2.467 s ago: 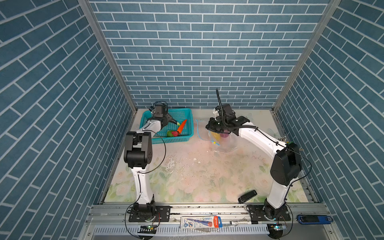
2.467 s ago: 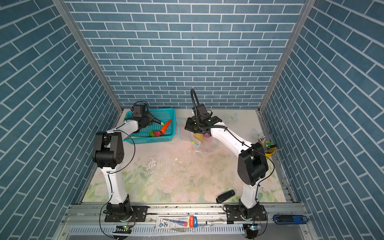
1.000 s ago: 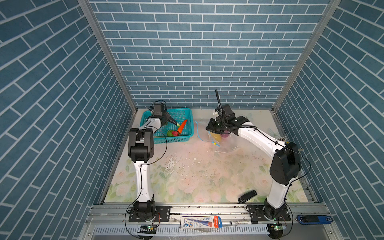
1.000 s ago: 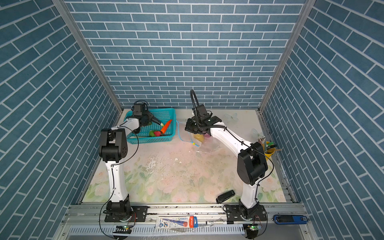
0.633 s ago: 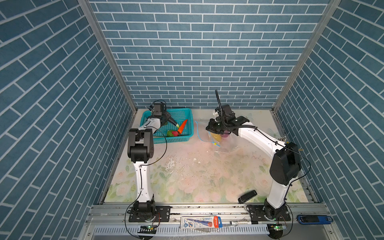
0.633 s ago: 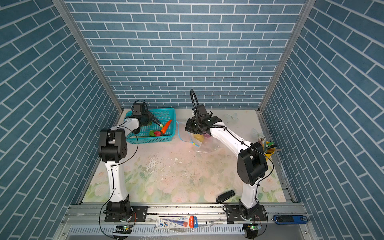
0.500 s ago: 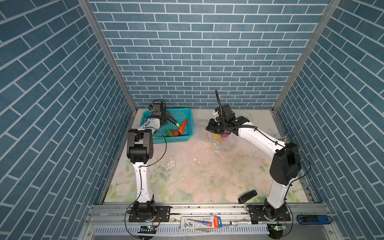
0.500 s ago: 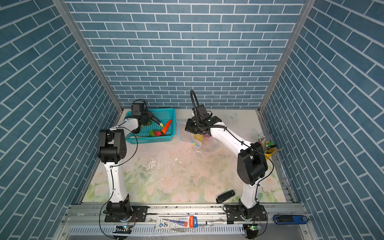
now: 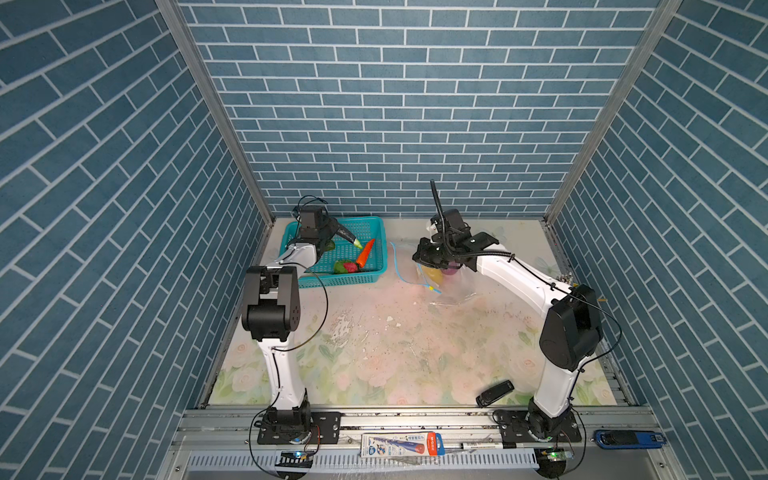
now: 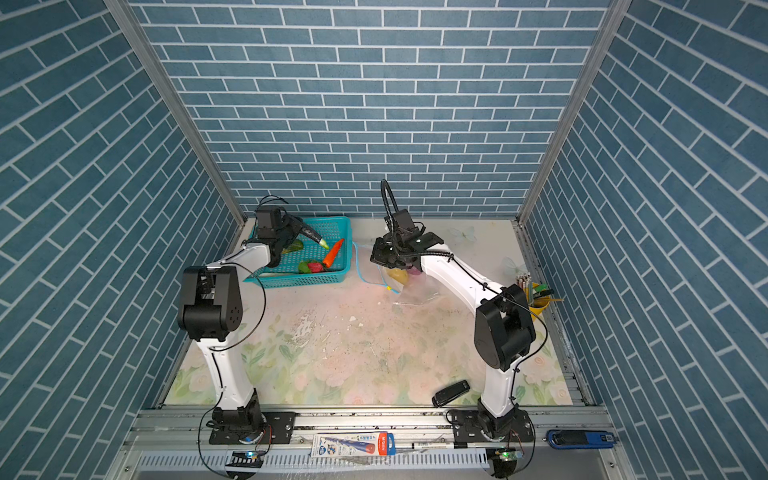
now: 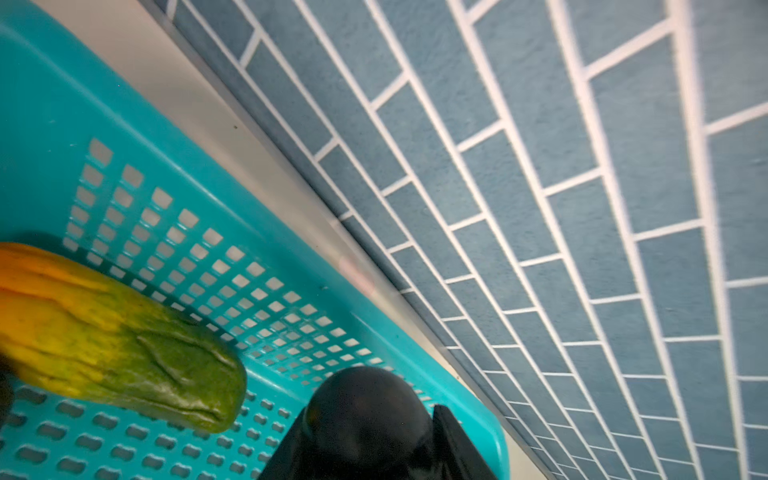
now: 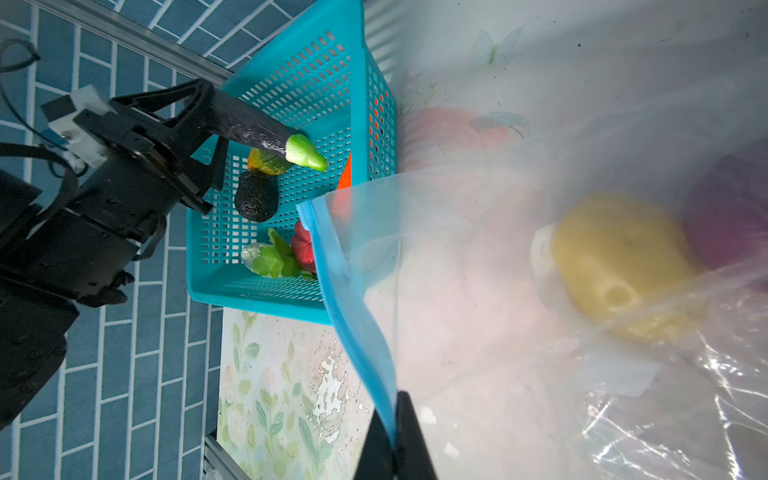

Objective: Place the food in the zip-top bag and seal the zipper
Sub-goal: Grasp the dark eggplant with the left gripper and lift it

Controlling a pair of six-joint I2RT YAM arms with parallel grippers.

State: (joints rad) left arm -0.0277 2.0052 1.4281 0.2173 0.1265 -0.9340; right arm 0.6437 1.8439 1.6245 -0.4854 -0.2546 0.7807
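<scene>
Reaching toward the back of the counter (image 9: pixel 395 340), the left arm folds sharply at its elbow. The left hand (image 12: pixel 208 120) is clamped on a dark eggplant (image 12: pixel 253 129), green tip pointing out, raised above the teal basket (image 12: pixel 257 293). A carrot (image 9: pixel 365 252) and red pepper (image 12: pixel 302 249) lie in the basket. The right arm stretches forward and inward, wrist tipped down. The right hand (image 12: pixel 394 415) is pinched together on the blue zipper (image 12: pixel 353 299) of the bag (image 12: pixel 478 353), its mouth held up above the counter just beside the basket. A yellow fruit (image 12: pixel 619 257) and purple onion (image 12: pixel 731 216) sit inside the bag.
</scene>
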